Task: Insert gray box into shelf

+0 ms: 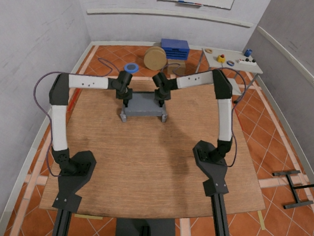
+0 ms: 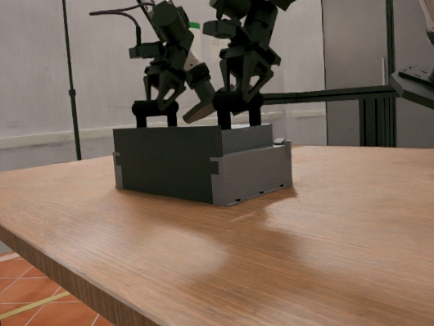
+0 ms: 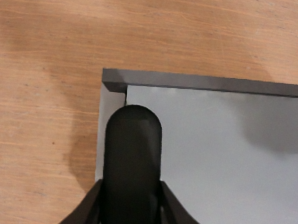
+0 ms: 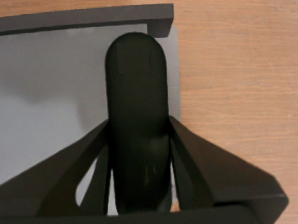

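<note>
The gray box [image 1: 142,104] [image 2: 246,139] [image 3: 215,140] [image 4: 40,80] sits upright inside the shelf [image 1: 123,117] [image 2: 254,174] [image 3: 200,82] [image 4: 90,17], between its side rails. Its back edge meets the shelf's back with no gap visible in either wrist view. Its top looks level and rises above the side walls. My left gripper [image 1: 126,103] [image 2: 237,95] [image 3: 131,186] is shut on the black handle at the box's left end. My right gripper [image 1: 161,103] [image 2: 155,101] [image 4: 139,125] is shut on the handle at the right end. The box's underside and the rail slots are hidden.
The shelf stands on the wooden table [image 1: 133,166] [image 2: 184,254], near its far edge. A side table [image 1: 234,66] with small items stands beyond the far right corner. A blue toolbox [image 1: 175,48] and a round brown object [image 1: 154,59] are on the floor behind.
</note>
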